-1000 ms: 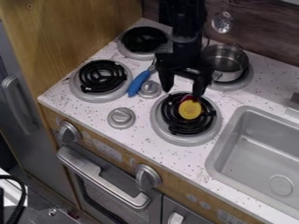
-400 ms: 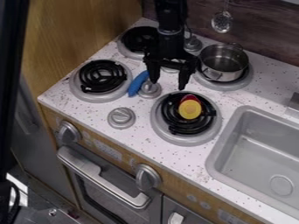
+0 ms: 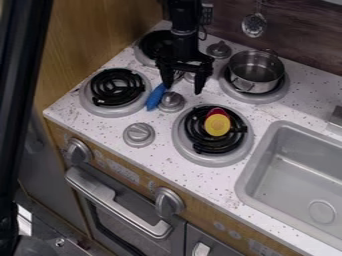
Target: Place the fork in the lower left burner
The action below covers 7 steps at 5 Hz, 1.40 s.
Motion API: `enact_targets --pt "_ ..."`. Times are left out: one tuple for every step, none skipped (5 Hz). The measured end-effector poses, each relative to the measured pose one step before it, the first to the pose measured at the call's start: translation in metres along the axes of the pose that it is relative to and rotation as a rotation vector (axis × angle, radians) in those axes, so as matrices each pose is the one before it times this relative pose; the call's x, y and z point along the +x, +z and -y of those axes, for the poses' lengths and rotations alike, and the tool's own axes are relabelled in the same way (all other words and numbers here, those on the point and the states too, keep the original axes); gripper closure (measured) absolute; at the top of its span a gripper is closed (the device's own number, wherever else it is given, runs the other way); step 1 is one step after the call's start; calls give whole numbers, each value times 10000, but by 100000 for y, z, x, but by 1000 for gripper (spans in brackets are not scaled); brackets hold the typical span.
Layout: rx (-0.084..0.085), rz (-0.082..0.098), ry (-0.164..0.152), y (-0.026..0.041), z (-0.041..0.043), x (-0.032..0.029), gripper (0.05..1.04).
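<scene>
A: Where is the fork (image 3: 155,97), please?
B: It lies on the counter (image 3: 100,128), just beside the silver knob (image 3: 172,102), its blue handle towards seven o'clock in the camera view. From the handle, your lower left burner (image 3: 117,87) is at nine o'clock.
A: And the gripper (image 3: 183,89)?
B: Your fingers stand apart, holding nothing. The handle is at eight o'clock from them.
A: How will it handle?
B: Light and stiff, I think, not fragile, maybe slippery. You should pinch across the handle's upper part; at its end it could tip.
</scene>
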State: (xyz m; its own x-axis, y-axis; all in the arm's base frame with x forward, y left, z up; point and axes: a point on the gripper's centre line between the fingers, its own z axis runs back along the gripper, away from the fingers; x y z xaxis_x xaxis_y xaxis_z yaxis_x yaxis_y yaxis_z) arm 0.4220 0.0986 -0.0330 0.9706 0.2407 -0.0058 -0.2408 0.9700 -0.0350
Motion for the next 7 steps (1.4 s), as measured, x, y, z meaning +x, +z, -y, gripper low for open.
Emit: enact_targets --pt "128 20 222 -765 -1267 1679 83" --pt "136 -15 84 -524 -651 931 83" --pt "112 -138 13 -402 -253 412 83" --pt "140 -185 96 -1046 -651 11 83" --pt "127 -200 102 -362 -553 -317 83" --pt "-2 -108 42 -290 -132 -310 112" --pt "-155 87 187 -262 -316 -504 374"
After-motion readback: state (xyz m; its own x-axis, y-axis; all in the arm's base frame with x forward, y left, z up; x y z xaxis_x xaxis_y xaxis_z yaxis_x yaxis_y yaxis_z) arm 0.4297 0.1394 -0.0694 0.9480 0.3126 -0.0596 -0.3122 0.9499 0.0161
